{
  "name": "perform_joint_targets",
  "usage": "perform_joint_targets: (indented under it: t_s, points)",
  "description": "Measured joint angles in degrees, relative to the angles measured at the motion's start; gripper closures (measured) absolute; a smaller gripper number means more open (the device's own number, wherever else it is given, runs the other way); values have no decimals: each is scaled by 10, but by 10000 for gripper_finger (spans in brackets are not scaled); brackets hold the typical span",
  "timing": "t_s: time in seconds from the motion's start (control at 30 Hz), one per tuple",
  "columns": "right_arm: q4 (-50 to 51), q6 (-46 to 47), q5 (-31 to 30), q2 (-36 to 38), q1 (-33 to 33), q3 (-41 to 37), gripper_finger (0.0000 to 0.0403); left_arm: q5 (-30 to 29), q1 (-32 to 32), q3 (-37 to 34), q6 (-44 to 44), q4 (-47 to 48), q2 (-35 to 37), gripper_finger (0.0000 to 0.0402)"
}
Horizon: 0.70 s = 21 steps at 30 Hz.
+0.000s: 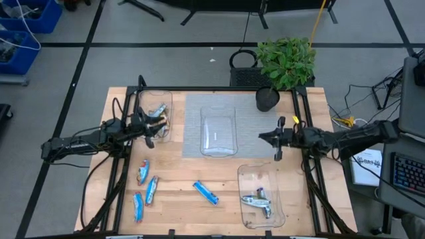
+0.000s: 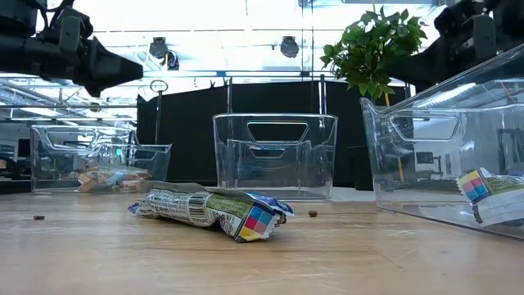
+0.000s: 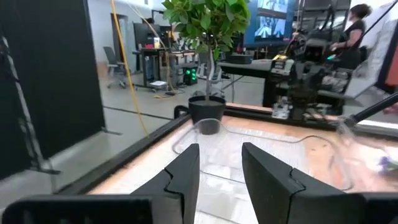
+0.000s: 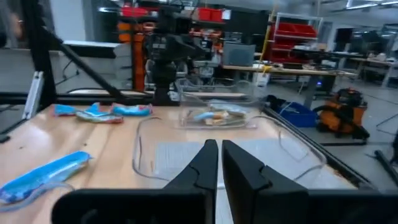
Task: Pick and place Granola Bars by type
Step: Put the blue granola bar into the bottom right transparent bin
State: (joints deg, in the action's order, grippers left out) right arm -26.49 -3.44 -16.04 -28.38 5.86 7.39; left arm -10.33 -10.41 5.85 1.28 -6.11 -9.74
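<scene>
Several blue bars lie flat on the wood near the table's near-left corner (image 1: 143, 171), (image 1: 152, 190), (image 1: 138, 206), and one lies toward the middle (image 1: 205, 192). Tan bars (image 1: 158, 111) lie in the far-left clear tray (image 1: 143, 99). Silver-grey bars (image 1: 257, 201) lie in the near-right tray (image 1: 279, 212). The middle tray (image 1: 219, 129) holds nothing. My left gripper (image 1: 155, 128) hovers open over the far-left tray's near end; its fingers (image 3: 221, 152) have nothing between them. My right gripper (image 1: 264, 137) hangs shut and holding nothing, right of the middle tray, fingers together (image 4: 220, 146).
A potted plant (image 1: 285, 63) stands at the table's far edge, right of the middle. A grey mat (image 1: 192, 109) lies under the middle tray. In the low view one wrapped bar (image 2: 213, 209) lies close to the camera. Bare wood shows between the trays.
</scene>
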Motion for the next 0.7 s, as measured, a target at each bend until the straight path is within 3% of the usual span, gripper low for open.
perform_joint_targets:
  t_s: [0.3, 0.43, 0.7]
  points:
    - [51, 6, 159, 10, -84, -2, 383, 77, 0, 0, 64, 4, 0, 275]
    - [72, -1, 163, 39, -111, -3, 385, 109, 0, 0, 71, 1, 0, 275]
    - [132, -19, 161, 130, -119, -2, 391, 109, 0, 0, 84, 2, -1, 275]
